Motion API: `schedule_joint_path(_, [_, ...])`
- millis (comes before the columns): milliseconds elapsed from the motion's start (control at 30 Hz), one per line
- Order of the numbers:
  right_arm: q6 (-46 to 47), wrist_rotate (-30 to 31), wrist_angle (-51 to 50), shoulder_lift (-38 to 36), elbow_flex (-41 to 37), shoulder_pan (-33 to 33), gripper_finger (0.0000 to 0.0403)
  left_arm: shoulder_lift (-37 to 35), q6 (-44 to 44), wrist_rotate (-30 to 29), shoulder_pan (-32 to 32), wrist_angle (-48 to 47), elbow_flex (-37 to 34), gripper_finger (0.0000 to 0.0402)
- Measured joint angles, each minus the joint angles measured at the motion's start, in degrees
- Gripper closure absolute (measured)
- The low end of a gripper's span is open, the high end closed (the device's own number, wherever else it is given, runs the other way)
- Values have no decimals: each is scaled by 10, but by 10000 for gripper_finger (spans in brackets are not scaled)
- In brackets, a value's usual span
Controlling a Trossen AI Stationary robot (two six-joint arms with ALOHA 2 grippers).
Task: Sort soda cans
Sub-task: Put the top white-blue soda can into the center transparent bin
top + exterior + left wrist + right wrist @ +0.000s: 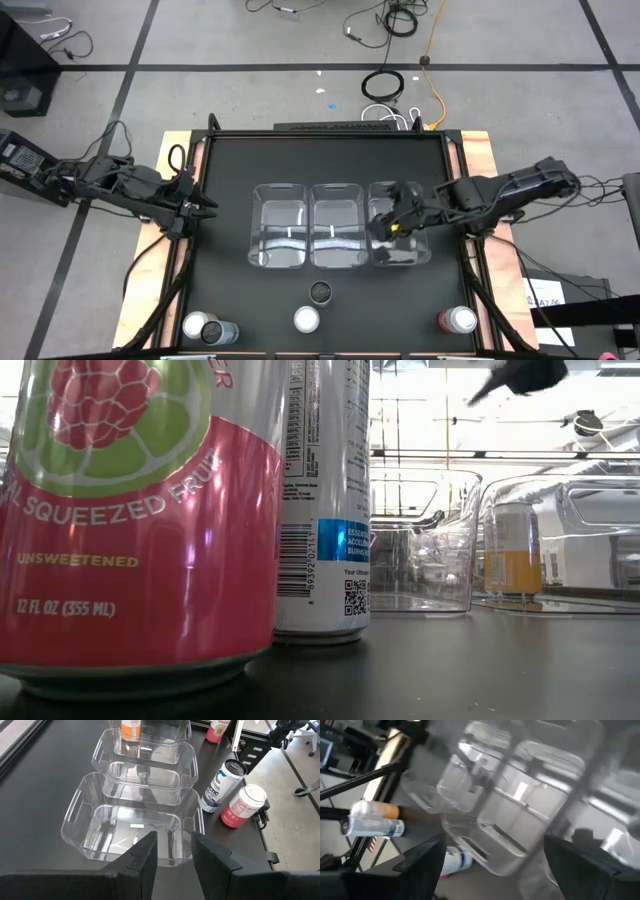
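Three clear bins stand side by side mid-table. One orange can [514,550] stands upright in the right bin [400,240], also seen as the orange can [131,729]. My right gripper [393,215] hovers open above that bin, nothing between its fingers [492,865]. Along the near edge stand a dark-topped can [320,292], a silver-topped can [306,319], a pink can [458,320] and two cans at the left corner [207,328]. My left gripper [205,207] waits open left of the bins, its fingers [175,855] facing the left bin [130,827].
The left bin [280,238] and middle bin [339,238] hold no cans. Arm mounts and cables flank the black table [230,170]. In the low view a pink can [130,520] and a white can [322,500] stand close to the camera.
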Motion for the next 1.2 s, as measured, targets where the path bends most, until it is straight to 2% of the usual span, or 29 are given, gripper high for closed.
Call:
schedule_joint_path(433, [-155,3,-150,273,358,50,101,0,0,0,0,0,0,273])
schedule_joint_path(600, [-255,-31,-209,354,455,69,101,0,0,0,0,0,0,273])
schedule_joint_path(900, [-281,-42,-214,410,470,79,101,0,0,0,0,0,0,273])
schedule_joint_path(1200, [-281,-40,-163,418,470,76,101,0,0,0,0,0,0,273])
